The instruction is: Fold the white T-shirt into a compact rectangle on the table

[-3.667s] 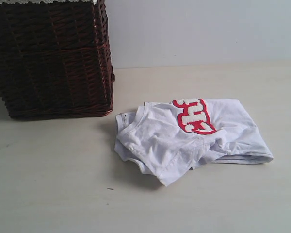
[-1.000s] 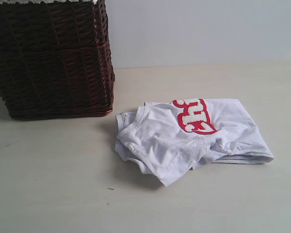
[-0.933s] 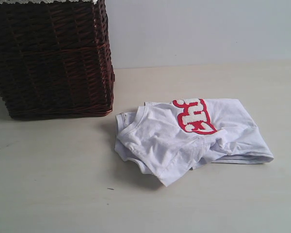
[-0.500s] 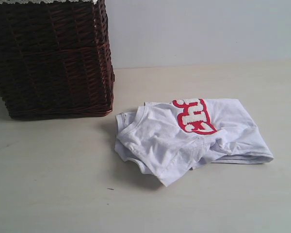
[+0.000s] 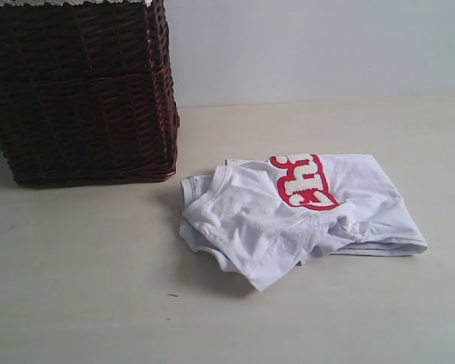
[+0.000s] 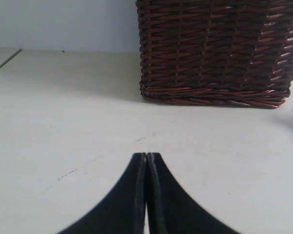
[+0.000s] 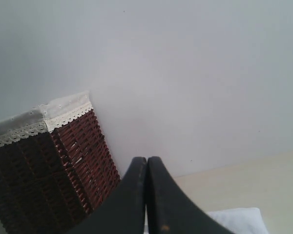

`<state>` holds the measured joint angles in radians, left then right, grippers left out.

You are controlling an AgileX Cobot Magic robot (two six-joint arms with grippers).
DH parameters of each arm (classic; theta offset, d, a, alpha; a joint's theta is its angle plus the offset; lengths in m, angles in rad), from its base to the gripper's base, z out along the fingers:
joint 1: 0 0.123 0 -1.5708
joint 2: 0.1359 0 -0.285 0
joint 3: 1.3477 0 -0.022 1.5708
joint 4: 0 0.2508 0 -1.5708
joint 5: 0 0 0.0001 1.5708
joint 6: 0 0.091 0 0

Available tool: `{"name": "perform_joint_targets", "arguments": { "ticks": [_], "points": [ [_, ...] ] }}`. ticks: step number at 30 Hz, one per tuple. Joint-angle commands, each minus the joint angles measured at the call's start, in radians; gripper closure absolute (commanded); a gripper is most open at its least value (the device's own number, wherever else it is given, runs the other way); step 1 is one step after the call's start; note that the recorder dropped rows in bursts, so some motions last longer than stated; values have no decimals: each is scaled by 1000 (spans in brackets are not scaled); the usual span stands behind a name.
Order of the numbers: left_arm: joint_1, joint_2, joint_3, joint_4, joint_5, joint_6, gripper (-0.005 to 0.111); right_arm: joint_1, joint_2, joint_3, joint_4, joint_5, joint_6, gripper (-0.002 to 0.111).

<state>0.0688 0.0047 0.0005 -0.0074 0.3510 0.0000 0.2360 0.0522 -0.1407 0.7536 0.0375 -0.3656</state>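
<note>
The white T-shirt (image 5: 296, 212) lies loosely folded into a rough, uneven rectangle on the pale table (image 5: 83, 288), its red-outlined letters (image 5: 303, 182) facing up. Neither arm appears in the exterior view. In the left wrist view my left gripper (image 6: 146, 157) is shut with nothing in it, low over bare table and pointing toward the basket. My right gripper (image 7: 146, 161) is also shut and empty, raised and aimed at the wall; a corner of the T-shirt (image 7: 237, 219) shows beside it.
A dark brown wicker basket (image 5: 80, 91) with white lace trim stands at the back left of the table, left of the shirt; it also shows as the basket (image 6: 215, 48) and basket (image 7: 44, 165) in the wrist views. A pale wall (image 5: 326, 45) rises behind the table.
</note>
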Motion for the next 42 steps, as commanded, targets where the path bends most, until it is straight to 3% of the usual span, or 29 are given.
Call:
{"name": "perform_joint_targets", "arguments": {
  "ticks": [1,14,16,21,24,26,30,36,42],
  "points": [
    [3,-5,-1,-5,1,0,107,-4,-6,6,-2,-6,1,108],
    [3,-5,-1,-5,1,0,107,-4,-6,6,-12,-6,-1,108],
    [3,-5,-1,-5,1,0,107,-4,-6,8,-69,-8,-6,108],
    [3,-5,-1,-5,1,0,107,-4,-6,52,-456,-10,127,108],
    [3,-5,-1,-5,1,0,107,-4,-6,107,-593,-31,161,108],
    [3,-5,-1,-5,1,0,107,-4,-8,141,-646,-134,132,108],
    [3,-5,-1,-5,1,0,107,-8,-52,141,-701,-85,94,108],
    [3,-5,-1,-5,1,0,107,-111,-52,141,-728,-85,83,108],
    [3,-5,-1,-5,1,0,107,-137,-52,141,-891,-87,274,108]
  ]
}}
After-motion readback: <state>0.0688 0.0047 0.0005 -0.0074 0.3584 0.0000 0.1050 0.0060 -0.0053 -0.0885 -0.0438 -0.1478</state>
